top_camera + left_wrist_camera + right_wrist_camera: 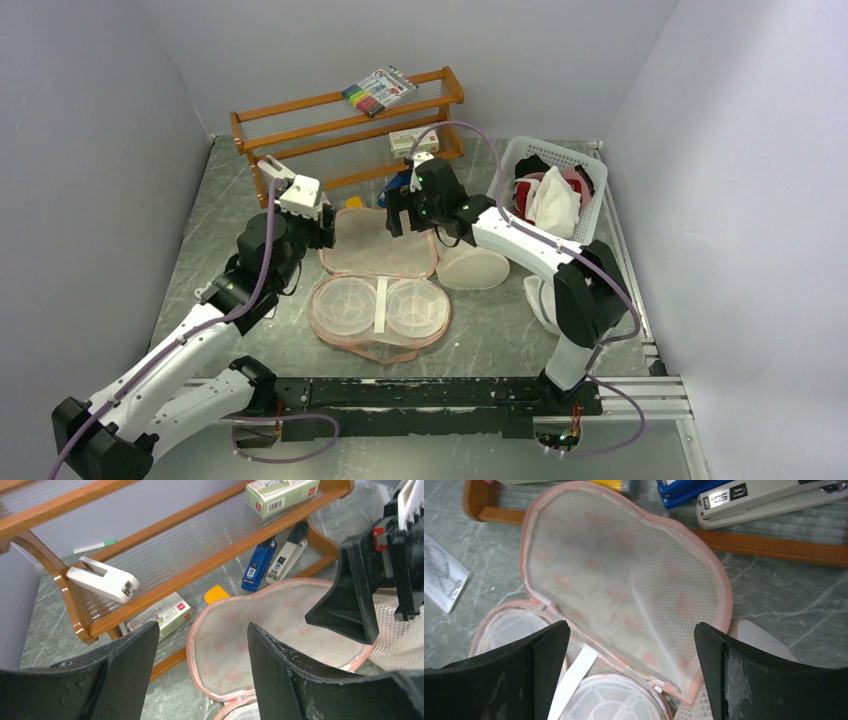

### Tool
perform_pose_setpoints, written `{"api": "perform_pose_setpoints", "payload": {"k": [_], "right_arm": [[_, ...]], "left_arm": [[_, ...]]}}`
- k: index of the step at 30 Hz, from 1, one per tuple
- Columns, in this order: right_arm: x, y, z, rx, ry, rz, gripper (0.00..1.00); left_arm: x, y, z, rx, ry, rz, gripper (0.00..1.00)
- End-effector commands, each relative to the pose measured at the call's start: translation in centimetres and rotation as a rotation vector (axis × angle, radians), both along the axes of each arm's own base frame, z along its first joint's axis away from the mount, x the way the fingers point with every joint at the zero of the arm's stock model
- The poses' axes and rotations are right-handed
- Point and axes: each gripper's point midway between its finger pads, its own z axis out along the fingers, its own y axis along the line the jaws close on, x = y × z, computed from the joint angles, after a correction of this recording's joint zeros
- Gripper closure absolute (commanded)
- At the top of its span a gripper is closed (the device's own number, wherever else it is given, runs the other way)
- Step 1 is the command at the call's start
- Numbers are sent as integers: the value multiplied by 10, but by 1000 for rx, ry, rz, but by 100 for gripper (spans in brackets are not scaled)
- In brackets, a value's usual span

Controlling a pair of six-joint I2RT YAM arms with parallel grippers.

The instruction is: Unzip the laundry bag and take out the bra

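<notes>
left claw (200,632): spread, nothing between the fingers; held at 9 o'clock of the open lid.
right claw (631,630): spread wide, nothing pinched; held just above the lid's 1 o'clock edge.
mesh lid (624,580): laid flat, inner mesh up, directly under both claws.
laundry bag (370,250): unzipped, mid-table; lid thrown back toward 12 o'clock, the half with the clear domes (346,303) at 6 o'clock.
bag axis: long axis is run 9-to-3 o'clock; the hinge is judged to lie along that line, opening faced up.
cream cone (475,268): at 3 o'clock of the bag, touching or just beside it, under the right forearm.
bra (555,205): none is seen in the bag; the white floppy fabric in the basket (512,158), at 2 o'clock, is judged to be it.
risk 1: the two claws are close over one lid, so a clash is likely if both are lowered.
risk 2: mesh could be snagged by a fingertip and the light bag dragged across the table (480,330).
risk 3: the cone could be knocked by the right forearm.
</notes>
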Motion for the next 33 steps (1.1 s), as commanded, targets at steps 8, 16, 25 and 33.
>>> {"api": "perform_pose_setpoints", "payload": {"k": [8,16,25,33], "right_arm": [[35,-31,-13,-111,27,-140,12],[38,-30,-32,-68,102,-112,19],[46,-22,-49,-62,122,-103,37],[49,-18,-44,-44,113,-95,44]], "left_arm": [[3,-5,9,-19,-14,-15,23],[7,-12,3,-10,10,-35,24],[6,-14,3,-19,8,-47,23],[6,-16,2,-22,13,-57,23]]}}
